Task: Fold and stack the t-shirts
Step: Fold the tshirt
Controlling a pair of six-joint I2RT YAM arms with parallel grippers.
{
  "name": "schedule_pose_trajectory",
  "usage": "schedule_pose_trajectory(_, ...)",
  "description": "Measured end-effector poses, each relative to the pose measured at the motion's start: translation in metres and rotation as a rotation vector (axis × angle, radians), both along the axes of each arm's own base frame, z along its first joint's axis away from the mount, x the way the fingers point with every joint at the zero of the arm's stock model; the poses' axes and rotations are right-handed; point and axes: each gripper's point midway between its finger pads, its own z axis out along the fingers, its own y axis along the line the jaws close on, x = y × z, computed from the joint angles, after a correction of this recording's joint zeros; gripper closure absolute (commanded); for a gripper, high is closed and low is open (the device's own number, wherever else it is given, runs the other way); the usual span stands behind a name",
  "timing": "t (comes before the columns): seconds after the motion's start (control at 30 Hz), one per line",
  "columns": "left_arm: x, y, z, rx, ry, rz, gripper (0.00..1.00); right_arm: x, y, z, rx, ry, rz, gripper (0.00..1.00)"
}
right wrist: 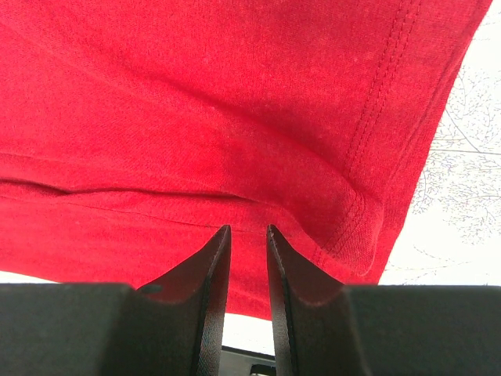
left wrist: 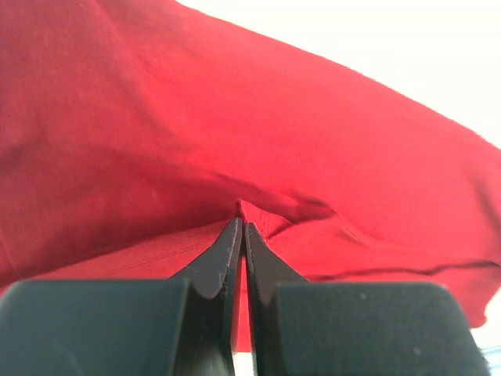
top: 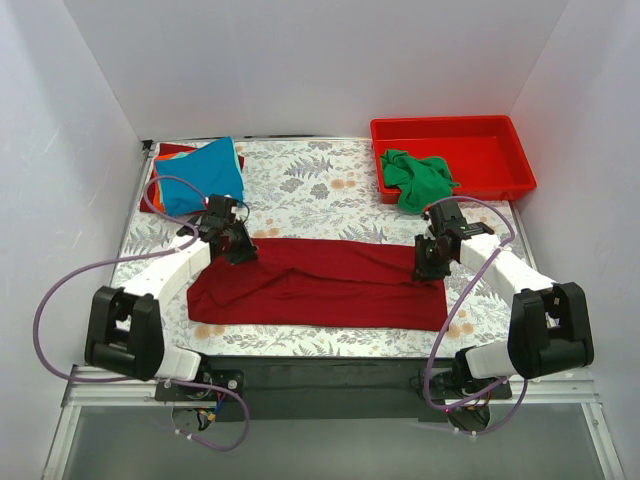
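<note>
A large dark red t-shirt (top: 320,285) lies flat across the near half of the table, folded into a long band. My left gripper (top: 243,255) sits at its far-left corner. In the left wrist view the jaws (left wrist: 241,223) are shut, pinching a small ridge of the red cloth (left wrist: 235,117). My right gripper (top: 427,270) is at the shirt's far-right edge. There the jaws (right wrist: 248,229) stand a narrow gap apart, over the red cloth (right wrist: 196,117) beside a puckered hem. A green t-shirt (top: 415,178) lies crumpled in the tray. A blue t-shirt (top: 205,175) lies folded at the back left.
The red plastic tray (top: 490,135) stands at the back right. Beneath the blue shirt, orange and red cloth (top: 165,153) peeks out. The floral table cloth (top: 310,175) covers the table, with white walls on three sides. Purple cables loop beside both arms.
</note>
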Motion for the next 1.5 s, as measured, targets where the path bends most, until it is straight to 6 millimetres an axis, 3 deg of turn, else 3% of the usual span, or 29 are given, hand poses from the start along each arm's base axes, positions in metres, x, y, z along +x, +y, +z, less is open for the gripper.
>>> schedule_pose_trajectory(0.2,-0.02,-0.009,0.023,-0.062,-0.05,0.001,1.0,0.0,0.0,0.0,0.0,0.001,0.0,0.69)
schedule_pose_trajectory(0.53,-0.066,-0.03,0.008,-0.106,0.053,0.001,1.0,0.0,0.0,-0.001,-0.001,0.005,0.002,0.69)
schedule_pose_trajectory(0.7,-0.078,-0.041,0.01,-0.125,0.075,0.015,1.0,-0.001,0.0,-0.005,-0.003,0.019,0.003,0.69)
schedule_pose_trajectory(0.87,-0.093,-0.047,0.0,-0.127,0.118,0.037,0.99,-0.002,0.0,-0.005,-0.001,0.022,0.004,0.69)
schedule_pose_trajectory(0.97,-0.105,-0.05,-0.008,-0.124,0.154,0.046,0.78,-0.002,0.001,-0.006,0.001,0.023,0.004,0.69)
schedule_pose_trajectory(1.2,-0.116,-0.057,-0.006,-0.136,0.188,0.058,0.53,-0.007,0.0,-0.01,-0.003,0.04,0.005,0.69)
schedule_pose_trajectory(1.33,-0.109,-0.063,0.014,-0.16,0.158,0.058,0.43,-0.006,0.0,-0.01,-0.004,0.04,0.004,0.69)
schedule_pose_trajectory(1.5,-0.083,-0.066,0.051,-0.185,0.059,0.051,0.39,0.001,-0.005,-0.002,-0.033,0.018,-0.004,0.67)
